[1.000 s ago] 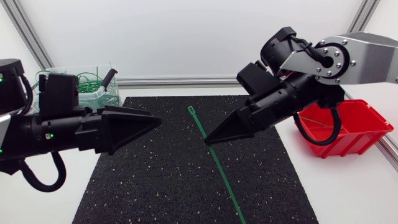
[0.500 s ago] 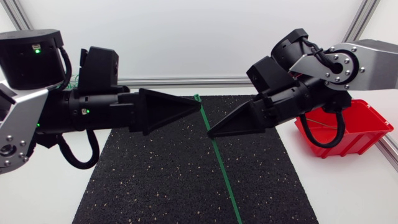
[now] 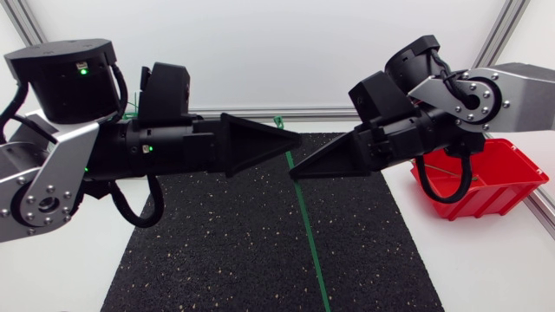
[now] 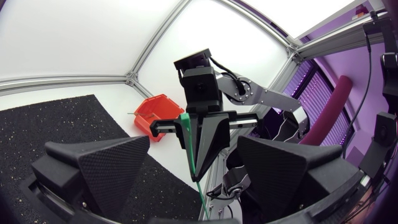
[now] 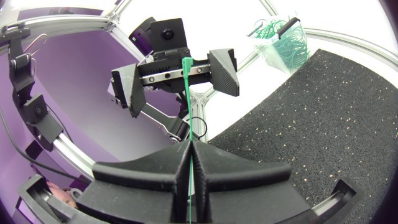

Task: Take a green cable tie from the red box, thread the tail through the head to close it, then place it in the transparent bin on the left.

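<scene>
Threading step, I reckon: right gripper (image 3: 295, 172) pinching green cable tie (image 3: 305, 230), left gripper (image 4: 193, 148) spread wide; you grab head end next.

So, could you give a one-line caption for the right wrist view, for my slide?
Right gripper shut on a green cable tie, presenting its head to the open left gripper.

bright diffuse light from above; faint soft shadows

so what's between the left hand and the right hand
Only the green cable tie, which the right hand is shut on; its head end stands just ahead of the open left hand. Both wrist views show it.
</scene>
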`<state>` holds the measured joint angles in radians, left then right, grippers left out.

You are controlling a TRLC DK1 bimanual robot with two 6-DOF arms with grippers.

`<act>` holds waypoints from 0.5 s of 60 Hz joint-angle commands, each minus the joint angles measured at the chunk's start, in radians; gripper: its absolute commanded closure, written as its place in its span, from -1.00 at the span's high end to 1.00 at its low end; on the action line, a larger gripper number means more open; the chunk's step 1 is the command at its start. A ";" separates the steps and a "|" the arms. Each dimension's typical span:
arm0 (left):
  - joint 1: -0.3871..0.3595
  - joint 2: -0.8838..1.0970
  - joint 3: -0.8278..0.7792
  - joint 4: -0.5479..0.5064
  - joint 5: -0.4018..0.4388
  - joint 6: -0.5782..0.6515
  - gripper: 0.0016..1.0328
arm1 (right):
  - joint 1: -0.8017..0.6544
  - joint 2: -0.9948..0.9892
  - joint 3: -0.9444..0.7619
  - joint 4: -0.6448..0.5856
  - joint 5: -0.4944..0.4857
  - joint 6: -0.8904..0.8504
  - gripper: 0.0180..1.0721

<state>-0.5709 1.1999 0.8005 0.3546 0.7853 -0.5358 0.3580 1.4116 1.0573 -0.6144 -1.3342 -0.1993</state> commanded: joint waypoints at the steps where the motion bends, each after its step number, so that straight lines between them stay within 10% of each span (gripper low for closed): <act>1: -0.009 0.017 0.016 0.030 0.005 -0.032 0.78 | 0.006 -0.003 -0.040 0.041 -0.005 0.066 -0.89; 30: -0.007 0.049 0.003 0.063 -0.024 -0.052 -0.07 | -0.004 -0.030 -0.065 0.087 0.012 0.092 -0.89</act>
<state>-0.5728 1.2381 0.8005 0.3988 0.7620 -0.5579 0.3576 1.4040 1.0153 -0.5407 -1.3300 -0.1299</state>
